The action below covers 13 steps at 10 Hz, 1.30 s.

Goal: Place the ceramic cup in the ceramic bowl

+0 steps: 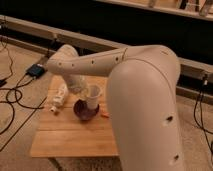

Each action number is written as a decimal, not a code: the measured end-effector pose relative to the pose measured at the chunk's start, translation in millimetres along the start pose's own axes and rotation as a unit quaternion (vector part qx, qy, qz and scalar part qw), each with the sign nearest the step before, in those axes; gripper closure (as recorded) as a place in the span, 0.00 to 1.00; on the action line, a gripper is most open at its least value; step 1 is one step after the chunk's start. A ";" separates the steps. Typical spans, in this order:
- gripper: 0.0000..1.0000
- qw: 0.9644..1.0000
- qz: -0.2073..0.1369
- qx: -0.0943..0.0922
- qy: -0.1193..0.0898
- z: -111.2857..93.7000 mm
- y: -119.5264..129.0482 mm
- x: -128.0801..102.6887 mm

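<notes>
Ceramic cup (95,97): at the end of the arm, hanging over the ceramic bowl (84,114), with its base at or just inside the bowl's rim; contact cannot be told.
Gripper (86,95): at the cup's left side, above the bowl, closed on the cup's wall.
Why held so: a side grip leaves the base free, so the cup can go straight down into the bowl.
Cup axis: long axis near upright with a slight lean, wide mouth up, narrow base down toward the bowl.
Bowl: on the wooden table (65,140), about midway between the far and near edges, opening upward.
Bottle (60,95): lying near the left edge, apart from the bowl.
Judgement: lowering and letting go appear to be what is left.
</notes>
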<state>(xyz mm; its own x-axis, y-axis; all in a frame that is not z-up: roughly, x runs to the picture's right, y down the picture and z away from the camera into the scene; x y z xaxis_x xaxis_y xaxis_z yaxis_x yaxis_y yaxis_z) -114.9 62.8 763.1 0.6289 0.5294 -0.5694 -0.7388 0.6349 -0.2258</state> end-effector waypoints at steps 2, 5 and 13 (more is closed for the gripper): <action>1.00 1.000 -0.007 0.012 -0.006 11.7 10.9 -5.9; 1.00 1.000 -0.012 0.013 -0.023 27.1 25.1 -17.0; 0.75 0.999 -0.026 0.032 -0.022 58.7 35.1 -19.3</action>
<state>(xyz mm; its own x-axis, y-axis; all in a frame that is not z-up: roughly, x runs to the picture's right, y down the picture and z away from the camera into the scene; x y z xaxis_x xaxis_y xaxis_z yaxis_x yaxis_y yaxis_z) -138.7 107.9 812.6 0.6773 0.5176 -0.5229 -0.6883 0.6967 -0.2019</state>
